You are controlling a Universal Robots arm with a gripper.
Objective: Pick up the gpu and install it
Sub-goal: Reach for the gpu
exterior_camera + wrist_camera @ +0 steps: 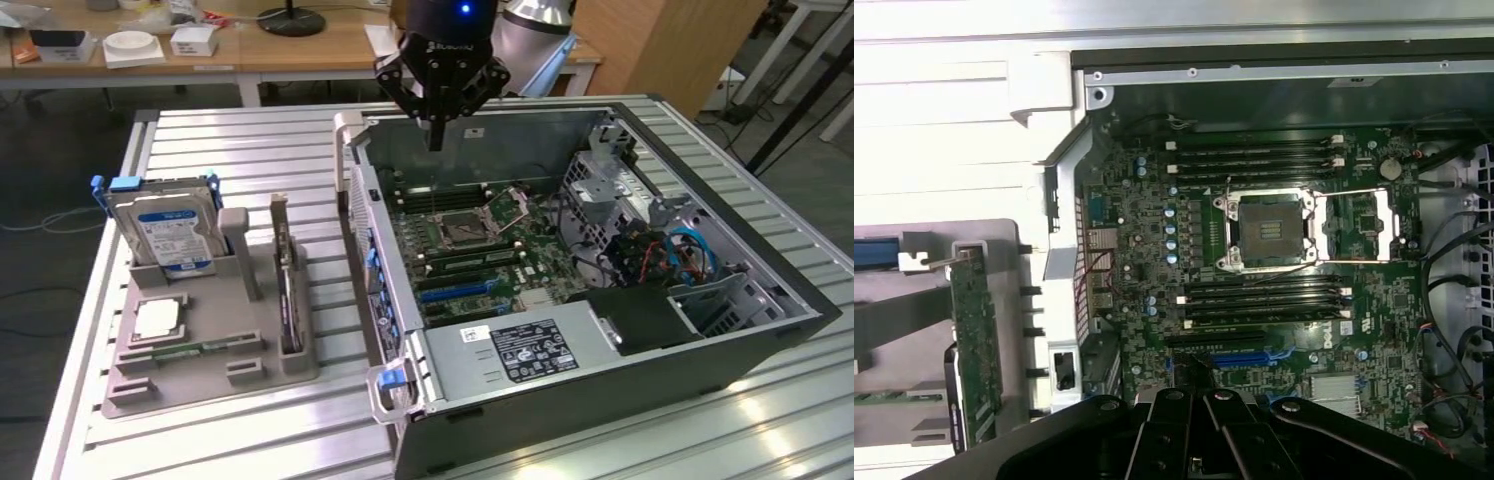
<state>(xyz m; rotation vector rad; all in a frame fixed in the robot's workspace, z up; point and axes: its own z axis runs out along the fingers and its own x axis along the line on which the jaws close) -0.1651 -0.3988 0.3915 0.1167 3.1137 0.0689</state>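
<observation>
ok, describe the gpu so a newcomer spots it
Beside the open PC case, on the exterior view's left, sits a grey holder. The gpu stands on edge in its slot nearest the case: thin dark card, unlike the boxy labelled hard drive.

light: bright, even | glare: table (767, 400) | shadow: case (1254, 100) interior

The slatted metal table (227, 140) bears a grey holder (200, 378) beside an open computer case (641, 400).

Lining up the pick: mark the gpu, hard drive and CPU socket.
gpu (976, 340): wrist view, middle of green board.
hard drive (171, 238): exterior view, blue-white label.
CPU socket (1269, 230): wrist view, socket centre.
</observation>
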